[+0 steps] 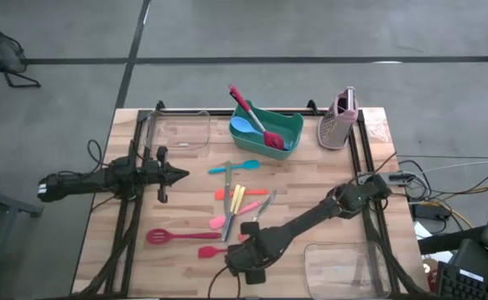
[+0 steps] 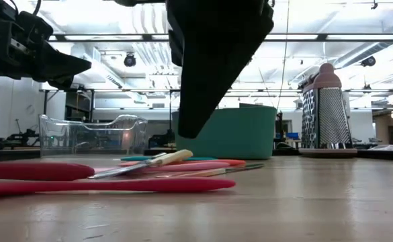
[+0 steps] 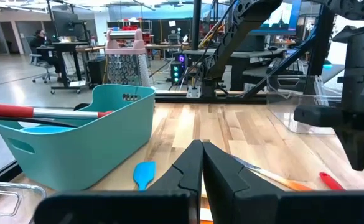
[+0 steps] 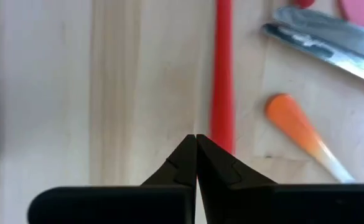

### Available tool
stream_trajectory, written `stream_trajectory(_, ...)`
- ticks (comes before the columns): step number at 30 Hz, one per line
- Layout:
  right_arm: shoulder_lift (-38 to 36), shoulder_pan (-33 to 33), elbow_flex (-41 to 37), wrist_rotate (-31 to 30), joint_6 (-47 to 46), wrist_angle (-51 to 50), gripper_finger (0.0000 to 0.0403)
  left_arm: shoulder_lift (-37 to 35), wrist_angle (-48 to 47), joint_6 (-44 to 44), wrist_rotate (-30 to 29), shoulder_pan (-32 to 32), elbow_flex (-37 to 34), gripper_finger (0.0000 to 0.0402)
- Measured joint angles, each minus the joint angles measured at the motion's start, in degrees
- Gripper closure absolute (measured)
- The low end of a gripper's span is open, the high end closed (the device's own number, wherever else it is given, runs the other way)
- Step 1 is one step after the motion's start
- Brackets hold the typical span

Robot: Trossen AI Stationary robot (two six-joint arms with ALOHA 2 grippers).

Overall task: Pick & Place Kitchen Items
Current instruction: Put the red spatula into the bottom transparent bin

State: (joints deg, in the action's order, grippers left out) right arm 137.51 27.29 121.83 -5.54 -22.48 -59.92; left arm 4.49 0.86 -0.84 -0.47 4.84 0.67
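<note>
Several utensils lie flat on the wooden table: a red slotted spatula [image 1: 173,237], a blue spatula [image 1: 233,167], a pink spoon [image 1: 225,222] and yellow-handled cutlery [image 1: 238,200]. My right gripper [image 1: 248,254] is shut and points down just above the table near its near edge. In the right wrist view its tips [image 4: 196,140] stand beside a red handle [image 4: 222,74], and in the low view [image 2: 185,129] they are clear of the utensils. My left gripper [image 1: 177,174] is shut and empty, held level above the table's left part, also seen in the low view [image 2: 65,67].
A teal bin [image 1: 266,129] at the far edge holds a red-handled utensil and a blue spoon. The pink-grey grater [image 1: 339,121] stands to its right. One clear tub [image 1: 177,129] is at the far left, another [image 1: 344,262] at the near right.
</note>
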Motion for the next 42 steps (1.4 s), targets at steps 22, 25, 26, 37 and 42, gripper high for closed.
stream_trajectory(22, 4.11, -1.98, -0.33, -0.41, 0.04, 1.60, 0.0189, 0.04, 0.00, 0.00, 0.00, 0.00, 0.00, 0.0383)
stream_trajectory(25, 4.10, -2.71, -0.92, 0.05, 0.50, 1.82, 0.0177, 0.04, 0.00, 0.00, -0.01, 0.01, 0.00, 0.0383)
stream_trajectory(26, 4.02, -2.91, -1.37, 0.30, 0.80, 2.00, 0.0178, 0.04, 0.00, 0.00, 0.00, 0.00, -0.01, 0.0383)
stream_trajectory(37, 3.56, -3.52, -7.34, 5.01, 3.69, 8.15, 0.0290, 0.04, 0.00, 0.00, -0.01, 0.02, 0.00, 0.0383)
stream_trajectory(42, 3.45, -3.52, -8.63, 6.09, 4.11, 8.94, 0.0369, 0.04, 0.00, 0.00, 0.00, 0.01, 0.00, 0.0383)
